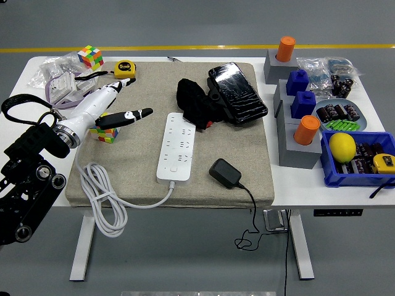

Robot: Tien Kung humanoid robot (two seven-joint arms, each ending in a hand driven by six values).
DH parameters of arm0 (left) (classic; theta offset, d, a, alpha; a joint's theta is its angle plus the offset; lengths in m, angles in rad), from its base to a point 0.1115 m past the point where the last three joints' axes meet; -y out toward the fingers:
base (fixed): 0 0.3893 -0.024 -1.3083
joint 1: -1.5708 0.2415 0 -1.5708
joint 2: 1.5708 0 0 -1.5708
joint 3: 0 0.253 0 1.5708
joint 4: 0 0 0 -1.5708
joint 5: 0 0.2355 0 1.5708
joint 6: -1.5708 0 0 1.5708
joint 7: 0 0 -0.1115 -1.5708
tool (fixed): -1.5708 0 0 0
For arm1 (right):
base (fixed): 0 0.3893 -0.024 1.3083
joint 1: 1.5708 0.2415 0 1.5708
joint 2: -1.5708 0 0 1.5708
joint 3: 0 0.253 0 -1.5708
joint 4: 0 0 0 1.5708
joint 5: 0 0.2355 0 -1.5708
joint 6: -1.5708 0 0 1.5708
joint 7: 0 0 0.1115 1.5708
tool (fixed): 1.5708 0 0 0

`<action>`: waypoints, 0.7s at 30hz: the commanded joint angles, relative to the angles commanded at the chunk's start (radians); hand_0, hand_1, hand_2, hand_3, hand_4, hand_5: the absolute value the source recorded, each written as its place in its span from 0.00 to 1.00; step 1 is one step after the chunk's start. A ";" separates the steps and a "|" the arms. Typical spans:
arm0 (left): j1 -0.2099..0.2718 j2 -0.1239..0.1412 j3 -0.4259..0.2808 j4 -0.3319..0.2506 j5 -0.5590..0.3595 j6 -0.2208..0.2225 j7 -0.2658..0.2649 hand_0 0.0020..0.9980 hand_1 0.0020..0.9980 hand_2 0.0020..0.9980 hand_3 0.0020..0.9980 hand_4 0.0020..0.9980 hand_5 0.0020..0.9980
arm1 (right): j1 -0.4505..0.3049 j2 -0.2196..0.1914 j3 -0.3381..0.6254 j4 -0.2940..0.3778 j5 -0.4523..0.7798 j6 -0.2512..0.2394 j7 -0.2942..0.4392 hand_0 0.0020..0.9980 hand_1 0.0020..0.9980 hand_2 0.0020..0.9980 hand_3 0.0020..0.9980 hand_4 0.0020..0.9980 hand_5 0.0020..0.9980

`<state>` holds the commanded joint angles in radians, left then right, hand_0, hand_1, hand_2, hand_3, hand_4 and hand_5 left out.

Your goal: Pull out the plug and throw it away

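The left hand (110,108) is shown extended over the left part of the beige mat (148,179), its fingers spread and nothing grasped; a Rubik's cube (102,132) is partly hidden beneath it. The white power strip (176,146) is laid lengthwise at the mat's centre, its white cable (105,200) coiled over the mat's front-left corner. The black plug adapter (225,172) is seen unplugged, lying on the mat just right of the strip's near end, its black cord (253,213) hanging over the table edge.

White power strip (175,148); black plug (225,172); seemingly beige mat (203,123).
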<state>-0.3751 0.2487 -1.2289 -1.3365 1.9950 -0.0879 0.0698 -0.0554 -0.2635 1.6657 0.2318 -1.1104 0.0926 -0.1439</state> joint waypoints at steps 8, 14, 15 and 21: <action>0.002 -0.002 -0.002 0.000 0.001 -0.001 0.002 1.00 1.00 1.00 1.00 1.00 0.94 | -0.002 0.004 0.006 0.000 -0.002 0.000 0.000 0.57 0.66 0.67 0.59 1.00 0.47; 0.003 -0.004 -0.003 0.001 0.001 -0.002 0.002 1.00 1.00 1.00 1.00 1.00 0.94 | -0.004 0.003 0.006 0.000 -0.002 0.000 0.000 0.58 0.66 0.67 0.59 1.00 0.47; 0.003 -0.004 -0.004 0.001 0.001 -0.001 0.002 1.00 1.00 1.00 1.00 1.00 0.94 | -0.004 0.003 0.006 0.000 -0.002 0.000 0.000 0.57 0.66 0.67 0.59 1.00 0.47; 0.003 -0.004 -0.006 0.001 0.002 -0.002 0.003 1.00 1.00 1.00 1.00 1.00 0.93 | -0.005 0.003 0.005 0.000 -0.002 -0.001 0.001 0.57 0.66 0.67 0.59 1.00 0.47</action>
<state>-0.3719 0.2447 -1.2348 -1.3351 1.9968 -0.0899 0.0724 -0.0602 -0.2605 1.6705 0.2321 -1.1121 0.0921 -0.1429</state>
